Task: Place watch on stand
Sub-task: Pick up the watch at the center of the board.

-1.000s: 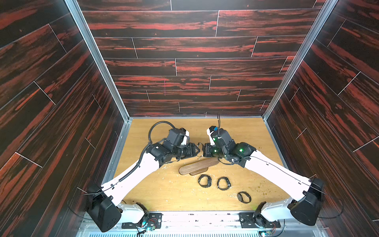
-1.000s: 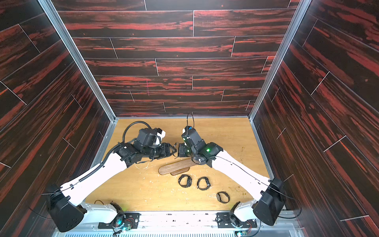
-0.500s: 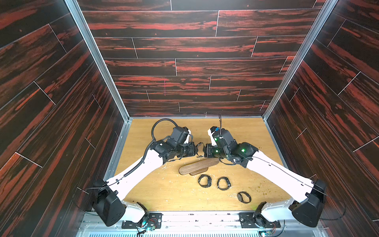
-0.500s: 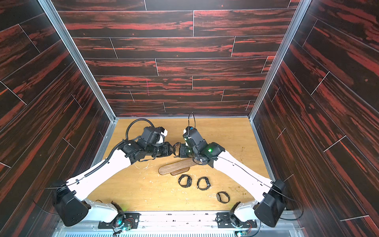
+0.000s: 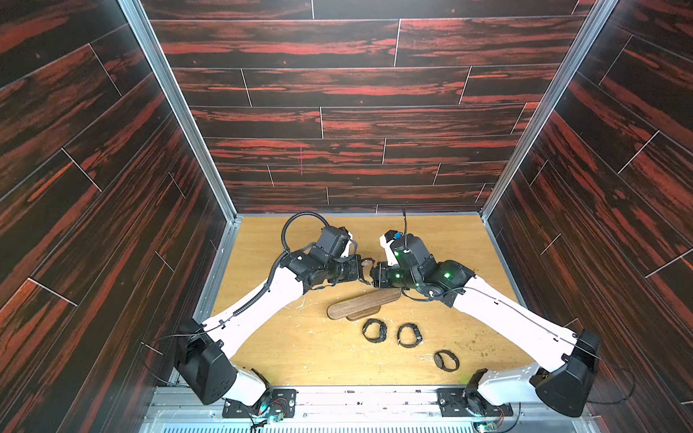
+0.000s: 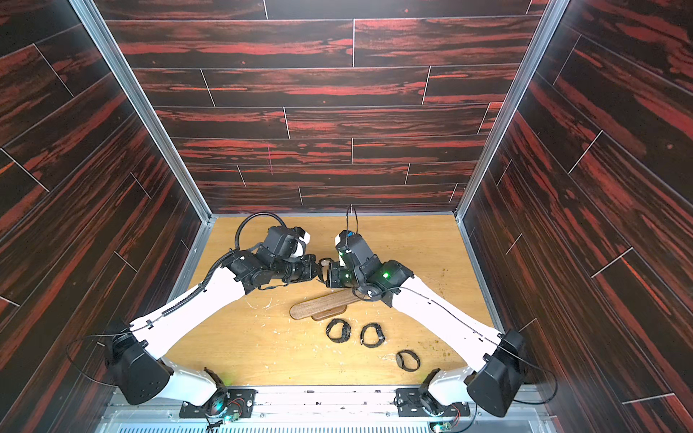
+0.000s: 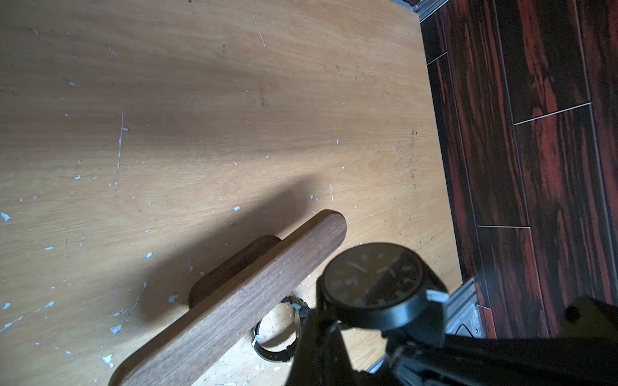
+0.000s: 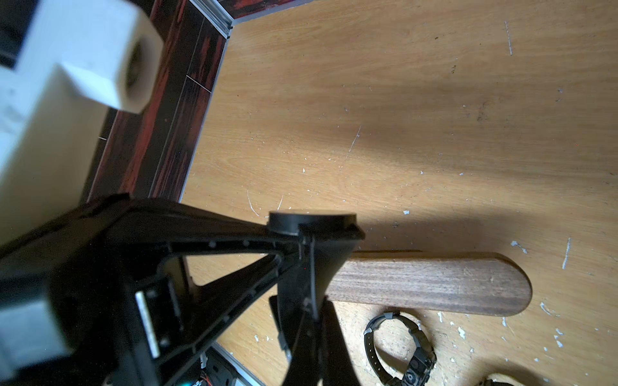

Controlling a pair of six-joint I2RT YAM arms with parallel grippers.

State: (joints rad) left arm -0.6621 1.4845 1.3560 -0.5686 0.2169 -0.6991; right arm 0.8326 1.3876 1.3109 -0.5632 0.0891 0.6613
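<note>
We see the wooden bench [image 5: 450,243] under both arms. The left arm [image 5: 262,303] and right arm [image 5: 506,311] reach inward until their tips nearly meet above it.

The stand [image 5: 363,304] lies flat on the bench, just below the two end effectors and slightly toward the arm bases. One rounded end is tucked under the right wrist, and nothing is on the bar.

The left end effector [image 5: 360,268] is clenched on the watch [image 7: 374,277]. In the right wrist view one of its black fingers [image 8: 234,234] runs up to the case. The right end effector [image 5: 374,270] is also clamped on the same watch [image 8: 311,220], gripping the strap below the case.

The watch hangs between the two tips, raised off the bench, dial up, above and just beside the end of the stand, not touching it.

Past the stand from the end effectors, the nearest loose watch [image 5: 374,330] and the middle loose watch [image 5: 409,334] lie side by side. The farthest loose watch [image 5: 446,360] lies apart, nearer the right arm's base.
</note>
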